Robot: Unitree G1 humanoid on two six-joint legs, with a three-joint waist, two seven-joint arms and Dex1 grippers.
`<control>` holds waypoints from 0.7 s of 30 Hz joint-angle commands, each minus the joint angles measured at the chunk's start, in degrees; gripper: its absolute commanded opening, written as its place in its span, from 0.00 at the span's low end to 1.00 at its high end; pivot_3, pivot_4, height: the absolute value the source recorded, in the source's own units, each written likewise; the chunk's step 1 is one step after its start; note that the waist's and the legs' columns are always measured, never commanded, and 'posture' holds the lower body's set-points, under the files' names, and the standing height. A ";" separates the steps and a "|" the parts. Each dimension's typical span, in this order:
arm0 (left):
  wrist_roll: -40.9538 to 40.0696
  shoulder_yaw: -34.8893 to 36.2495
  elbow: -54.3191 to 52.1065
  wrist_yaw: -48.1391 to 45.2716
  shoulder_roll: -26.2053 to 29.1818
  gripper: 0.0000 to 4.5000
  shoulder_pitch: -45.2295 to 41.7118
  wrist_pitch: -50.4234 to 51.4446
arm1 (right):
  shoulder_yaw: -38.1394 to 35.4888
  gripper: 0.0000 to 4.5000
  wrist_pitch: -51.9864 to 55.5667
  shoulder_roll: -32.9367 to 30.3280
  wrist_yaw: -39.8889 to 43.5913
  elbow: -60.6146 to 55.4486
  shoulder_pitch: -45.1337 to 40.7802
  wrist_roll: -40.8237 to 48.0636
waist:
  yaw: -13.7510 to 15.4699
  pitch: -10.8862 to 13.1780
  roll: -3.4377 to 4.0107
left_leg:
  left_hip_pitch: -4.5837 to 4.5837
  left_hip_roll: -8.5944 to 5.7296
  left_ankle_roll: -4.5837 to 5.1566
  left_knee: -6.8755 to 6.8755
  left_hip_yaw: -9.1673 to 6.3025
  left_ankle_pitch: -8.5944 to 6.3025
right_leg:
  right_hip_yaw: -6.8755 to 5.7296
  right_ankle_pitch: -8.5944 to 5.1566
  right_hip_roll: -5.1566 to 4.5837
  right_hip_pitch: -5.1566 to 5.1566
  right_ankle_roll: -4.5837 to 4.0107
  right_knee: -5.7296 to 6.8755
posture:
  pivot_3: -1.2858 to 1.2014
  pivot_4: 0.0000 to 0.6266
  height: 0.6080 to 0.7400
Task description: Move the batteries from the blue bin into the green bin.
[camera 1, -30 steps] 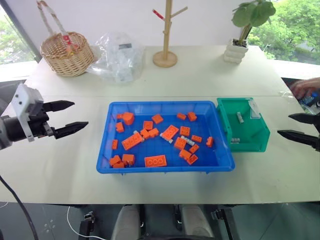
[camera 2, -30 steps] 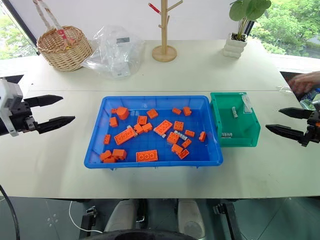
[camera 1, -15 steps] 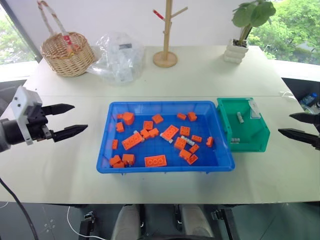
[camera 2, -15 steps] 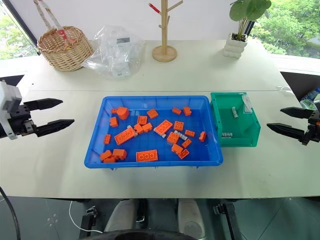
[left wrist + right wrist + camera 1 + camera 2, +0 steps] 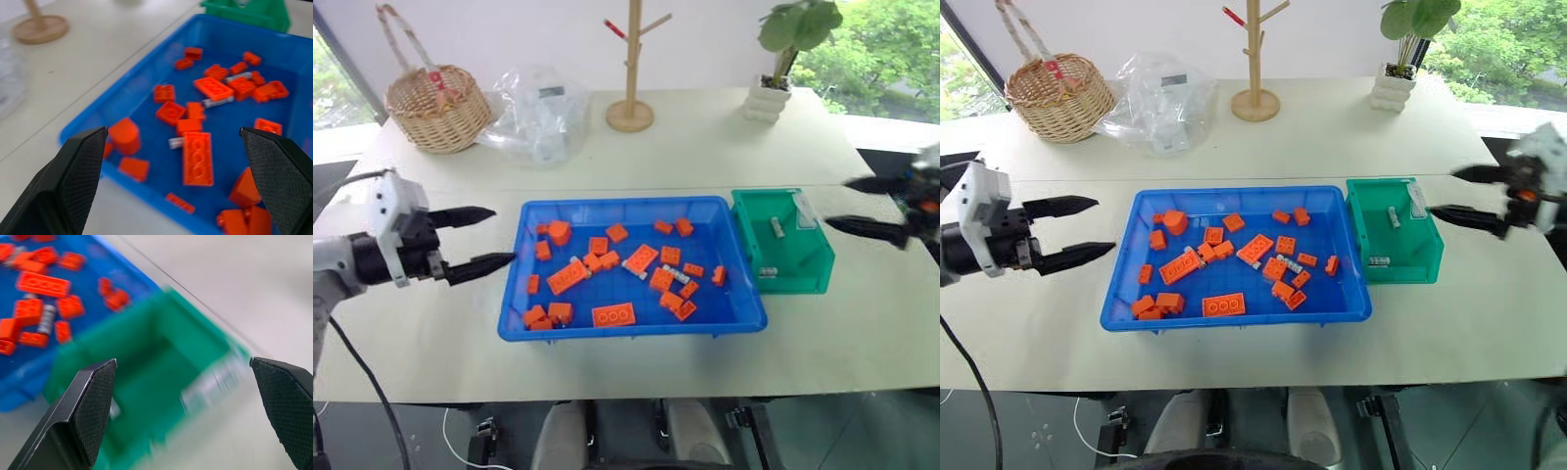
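The left pincer [image 5: 489, 238] hangs spread and empty just beside the blue bin [image 5: 631, 331] on the counter [image 5: 705, 147]. Ahead of its tips, batteries [image 5: 217, 102] lie in the bin among orange bricks [image 5: 571, 277]. The right pincer [image 5: 1449, 193], also spread and empty, hovers just beside the green bin [image 5: 1400, 271], where two more batteries [image 5: 1393, 216] rest.

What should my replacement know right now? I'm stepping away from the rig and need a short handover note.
Left gripper: open, empty, at the blue bin's left rim.
Right gripper: open, empty, just right of the green bin.
Done: two batteries lie in the green bin.
Left: at least three batteries lie among the orange bricks in the blue bin; none gripped yet.
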 commanded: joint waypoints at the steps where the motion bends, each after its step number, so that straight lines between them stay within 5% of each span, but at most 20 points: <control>1: -0.22 -2.08 -3.06 -2.31 1.62 1.00 0.12 -0.33 | 8.56 1.00 4.50 6.68 0.67 -9.04 -8.90 -1.13 | -0.52 0.00 0.00 | 0.00 0.01 0.00 0.00 -0.01 0.00 | 0.00 0.00 0.02 -0.01 0.00 0.02 | 0.52 0.24 0.97; 6: 1.40 -3.31 -3.78 -3.16 2.95 1.00 0.69 -1.53 | 19.26 1.00 7.23 18.34 2.10 -13.87 -18.07 -3.63 | -0.39 0.03 0.00 | -0.06 0.01 -0.01 0.00 -0.06 0.01 | -0.04 0.01 0.03 -0.26 0.03 0.47 | 0.52 0.24 0.97; 13: 0.93 -0.30 -5.49 -3.31 3.09 1.00 4.33 -1.53 | 35.24 1.00 -0.22 39.24 0.12 -3.40 -26.80 -14.98 | -0.47 0.03 -0.03 | -0.14 -0.01 -0.06 0.06 -0.04 0.04 | -0.22 -0.02 -0.03 -0.22 -0.05 0.49 | 0.52 0.24 0.97; 21: -1.41 3.01 -10.08 -0.65 1.92 1.00 8.00 0.20 | 38.55 1.00 -8.05 50.83 0.06 10.72 -30.58 -19.90 | -0.53 0.01 -0.08 | -0.15 -0.11 -0.15 0.06 -0.15 0.09 | -0.28 -0.02 -0.15 -0.17 -0.06 0.50 | 0.52 0.24 0.97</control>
